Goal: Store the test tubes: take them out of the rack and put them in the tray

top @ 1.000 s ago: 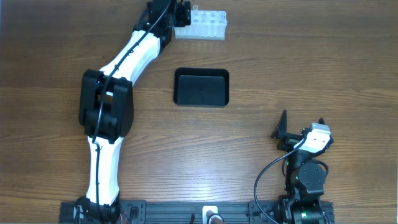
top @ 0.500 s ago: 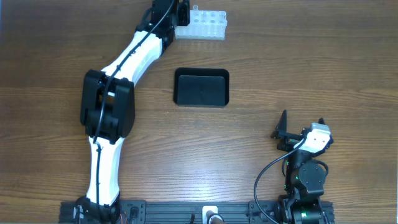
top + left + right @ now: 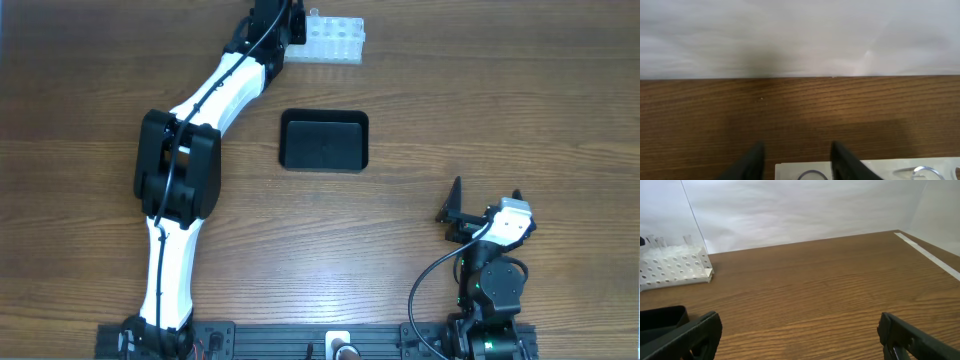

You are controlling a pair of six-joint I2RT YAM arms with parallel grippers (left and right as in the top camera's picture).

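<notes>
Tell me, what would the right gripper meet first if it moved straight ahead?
Probably nothing near: ahead of the right gripper lies bare table, then the white wall at its far edge. The rack and the tray stand off to one side.

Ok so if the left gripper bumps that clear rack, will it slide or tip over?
Probably slide: the rack looks like light clear plastic on a smooth wooden table. Tipping seems less likely, since it sits low and wide. Its upright tubes might rattle.
</notes>
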